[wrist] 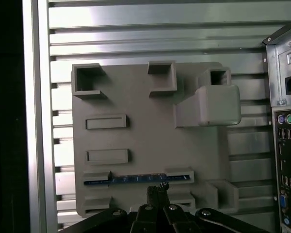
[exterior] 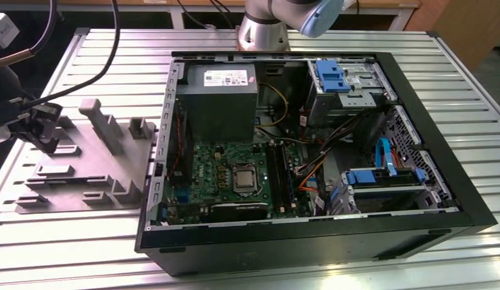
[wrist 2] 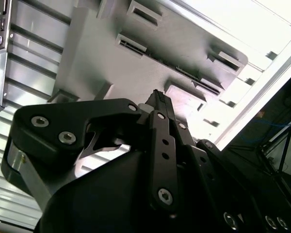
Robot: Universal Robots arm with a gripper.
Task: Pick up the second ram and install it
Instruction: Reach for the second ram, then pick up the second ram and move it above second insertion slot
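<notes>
Grey plastic holder (wrist: 150, 138) with several pockets and slots lies on the ribbed metal desk (wrist: 136, 39), just beside the open computer case (exterior: 314, 241) and on the exterior view's left of it. The second ram (wrist: 136, 179) stands on its long edge in a narrow slot of this holder, near the holder's edge, and shows as a thin blue-green strip in the first wrist view.

The hand (wrist: 157, 188) hangs over that part of the holder, and its tips appear right next to the middle of the strip. In both wrist views its fingertips (wrist 2: 157, 99) are clenched together, with nothing seen between them. In the exterior view the hand (exterior: 46, 136) is over the holder's far left side, well apart from the case.

Inside the case the green board (exterior: 225, 163) lies flat, with bright blue brackets (exterior: 331, 75) at the drive bays.
</notes>
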